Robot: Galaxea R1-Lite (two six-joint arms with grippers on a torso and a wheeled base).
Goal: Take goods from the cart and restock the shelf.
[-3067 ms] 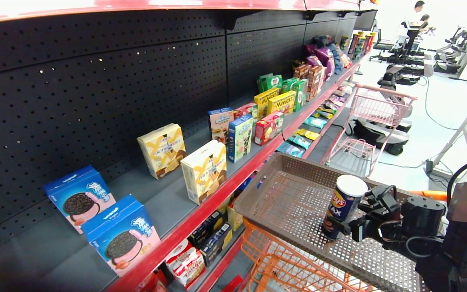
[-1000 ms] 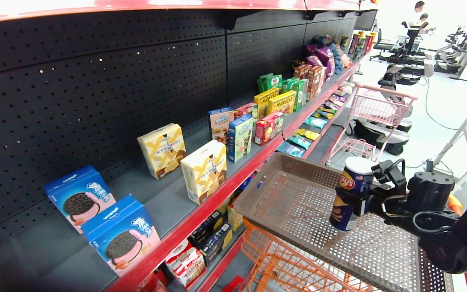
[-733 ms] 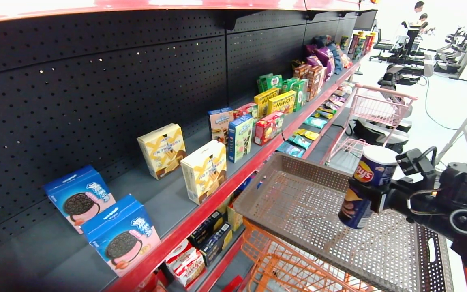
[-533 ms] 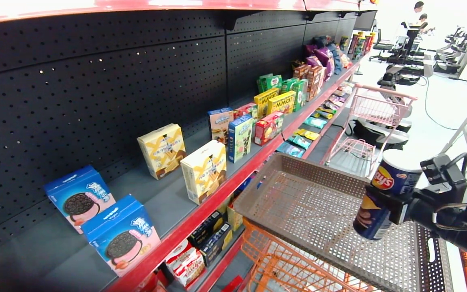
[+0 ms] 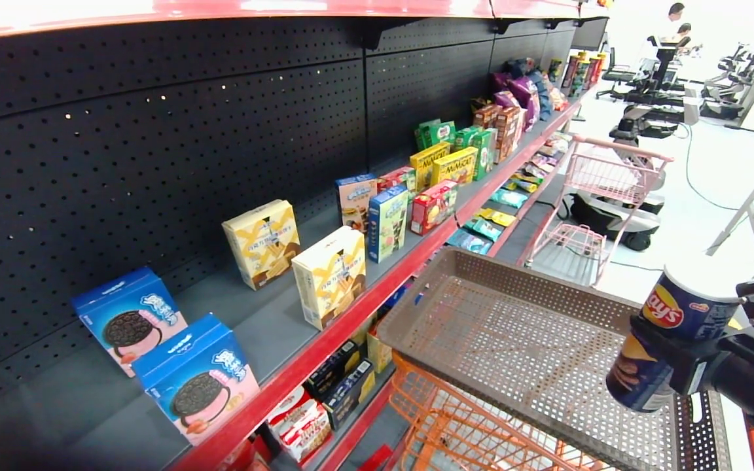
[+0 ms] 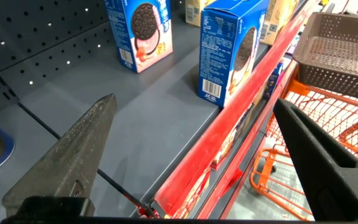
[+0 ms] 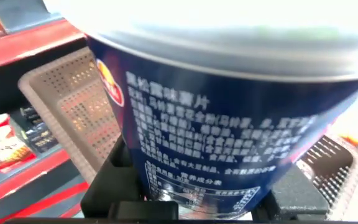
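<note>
Shelf edge first: the red metal front lip (image 5: 351, 320) runs along the grey shelf deck (image 5: 266, 327), and right up against it stands the orange wire cart (image 5: 455, 425), carrying a brown perforated plastic tray (image 5: 482, 314) on top. On the deck there's a bare grey stretch between the front blue cookie box (image 5: 197, 376) and the front pale yellow wafer box (image 5: 330, 275). Behind each of them stands a twin, a second blue cookie box (image 5: 129, 318) and a second yellow wafer box (image 5: 262, 242), both close to the black pegboard back wall (image 5: 220, 131). Farther down the deck come more upright cartons in blue, red, yellow and green, packed closer together. Over at the tray's far end from the shelf, the right gripper (image 5: 668, 369) has its black fingers clamped around the middle of the dark blue cylindrical chip can with a white lid (image 5: 684, 307). The can is tilted, lid leaning away from the shelf, and is held up off the tray floor. The left gripper (image 6: 194, 158) hangs with its jaws wide apart and nothing between them, held back with the front blue cookie box some way off ahead. A pink wire cart (image 5: 603, 196) stands well down the aisle. Under the deck, the lower shelf holds dark boxes and red-and-white packets (image 5: 298, 422).
</note>
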